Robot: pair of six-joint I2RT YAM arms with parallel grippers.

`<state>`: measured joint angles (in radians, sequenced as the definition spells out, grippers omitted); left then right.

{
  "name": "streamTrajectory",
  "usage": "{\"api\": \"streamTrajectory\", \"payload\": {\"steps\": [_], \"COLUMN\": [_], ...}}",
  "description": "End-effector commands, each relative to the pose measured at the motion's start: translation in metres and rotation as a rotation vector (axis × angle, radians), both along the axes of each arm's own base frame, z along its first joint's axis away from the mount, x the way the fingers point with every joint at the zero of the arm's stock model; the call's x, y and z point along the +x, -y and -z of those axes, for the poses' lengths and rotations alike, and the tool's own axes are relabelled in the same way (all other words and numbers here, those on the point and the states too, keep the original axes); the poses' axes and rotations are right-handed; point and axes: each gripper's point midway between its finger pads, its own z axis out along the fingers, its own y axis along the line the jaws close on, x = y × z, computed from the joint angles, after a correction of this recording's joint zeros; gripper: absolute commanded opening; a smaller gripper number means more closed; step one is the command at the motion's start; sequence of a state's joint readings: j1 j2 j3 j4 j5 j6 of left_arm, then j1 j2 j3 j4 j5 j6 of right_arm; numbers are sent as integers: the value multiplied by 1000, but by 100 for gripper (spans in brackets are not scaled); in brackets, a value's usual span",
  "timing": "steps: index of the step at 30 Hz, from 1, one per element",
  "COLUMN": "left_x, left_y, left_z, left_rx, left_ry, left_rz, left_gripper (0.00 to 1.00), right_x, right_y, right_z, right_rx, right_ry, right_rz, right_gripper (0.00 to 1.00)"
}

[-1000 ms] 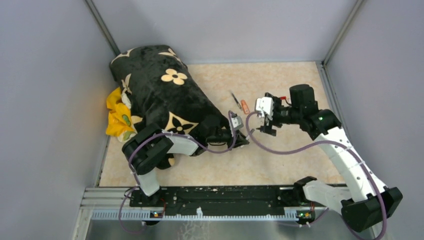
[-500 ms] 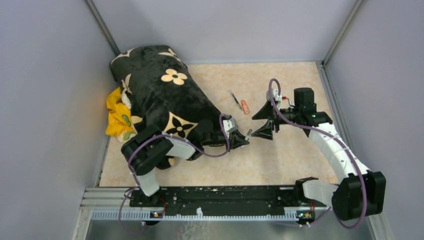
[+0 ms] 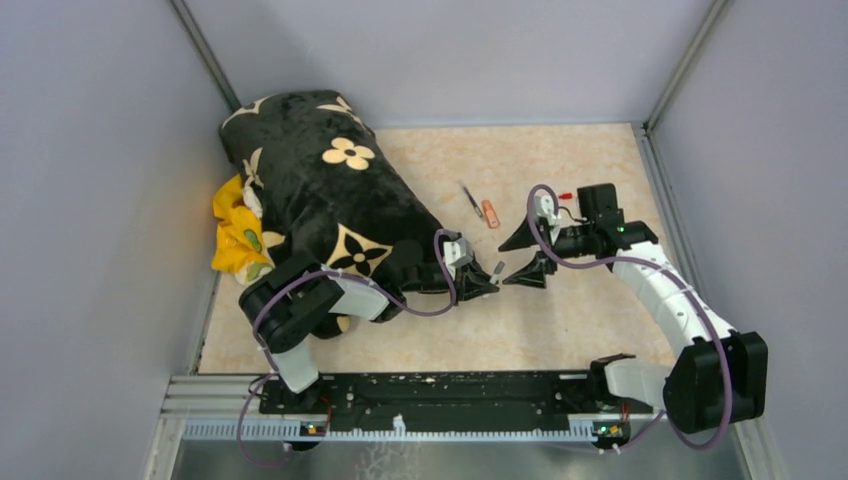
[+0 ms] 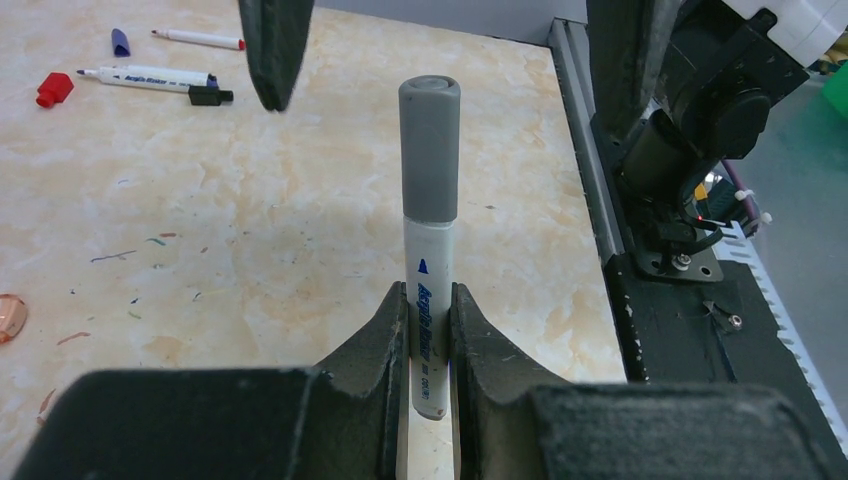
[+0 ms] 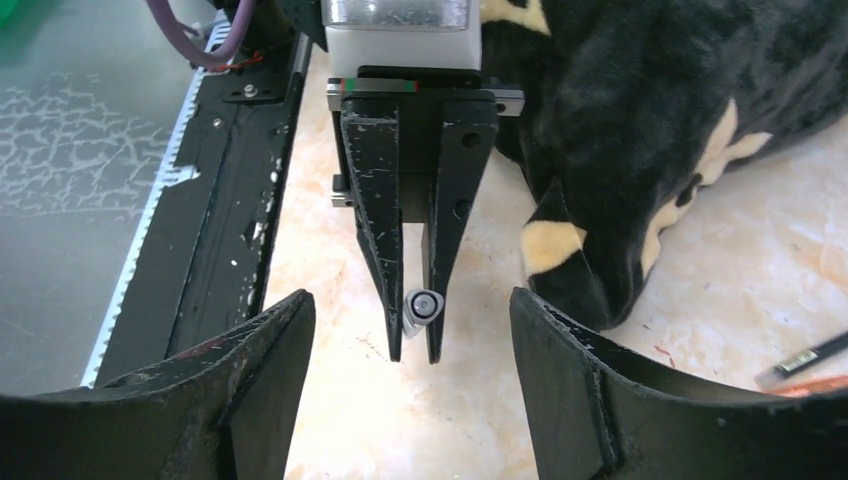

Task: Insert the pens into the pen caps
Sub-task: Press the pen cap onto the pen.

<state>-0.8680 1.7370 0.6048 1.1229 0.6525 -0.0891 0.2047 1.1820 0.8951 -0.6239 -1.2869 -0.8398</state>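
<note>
Hold marker (image 4: pixel 430 280) firm in pinching left gripper (image 4: pixel 430 330), centre frame; close spread right gripper (image 3: pixel 503 265) squarely round grey cap (image 4: pixel 430 145), press straight along its axis, no tilt

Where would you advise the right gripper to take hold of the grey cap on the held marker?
Grip the grey cap across its sides at mid-length, coming end-on toward the left gripper: the cap juts free beyond its fingers on the marker, facing the open right gripper.
</note>
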Motion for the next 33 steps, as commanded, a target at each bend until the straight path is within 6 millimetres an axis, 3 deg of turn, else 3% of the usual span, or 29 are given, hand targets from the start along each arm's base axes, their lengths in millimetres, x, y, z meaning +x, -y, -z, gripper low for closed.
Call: {"api": "streamTrajectory", "payload": {"steps": [1, 6, 17, 33], "left_x": [-7, -7, -8, -10], "left_y": [-1, -1, 0, 1], "left_z": [-14, -14, -13, -10], "left_rx": [-42, -43, -49, -48], "left_ry": [44, 44, 41, 33], "left_rz": [40, 41, 50, 60], "left_gripper": [0, 0, 0, 0], "right_x": [-10, -11, -13, -14], "right_y": [-10, -14, -15, -18], "right_z": [3, 6, 4, -1], "right_rx": [13, -2, 9, 33], "right_ry": [22, 11, -5, -31], "right_rz": [-75, -86, -91, -93], "right_gripper": [68, 58, 47, 41]}}
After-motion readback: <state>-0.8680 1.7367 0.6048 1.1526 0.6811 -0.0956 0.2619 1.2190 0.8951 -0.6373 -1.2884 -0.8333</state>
